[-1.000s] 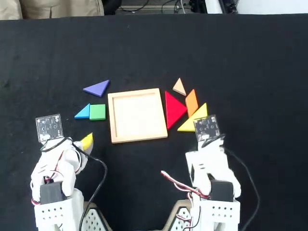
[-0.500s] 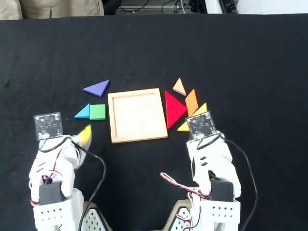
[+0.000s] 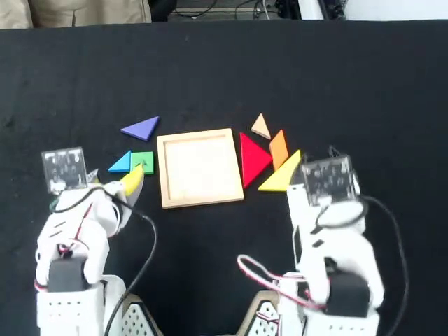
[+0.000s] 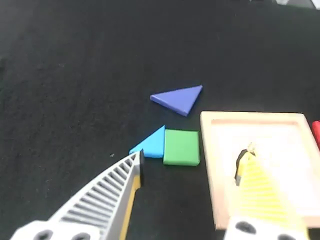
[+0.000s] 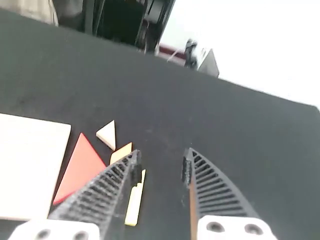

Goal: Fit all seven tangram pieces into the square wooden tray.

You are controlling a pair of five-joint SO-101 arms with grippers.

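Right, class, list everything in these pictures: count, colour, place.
Tray: 1, pale wood, centre.
Purple triangle: 1, off tray's far-left corner.
Blue triangle: 1, touching green square.
Green square: 1, left of tray.
Red triangle: 1, right of tray.
Cream triangle: 1, beyond red triangle.
Orange parallelogram: 1, right of red triangle.
Yellow triangle: 1, beside orange parallelogram.
Cloth: 1, black, over table.
Left gripper: 1, white and yellow, jaws open by green square.
Right gripper: 1, dark, jaws open by yellow triangle.

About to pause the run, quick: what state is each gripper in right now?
Left gripper: open, fingers apart, holding nothing.
Right gripper: open, fingers apart, holding nothing.
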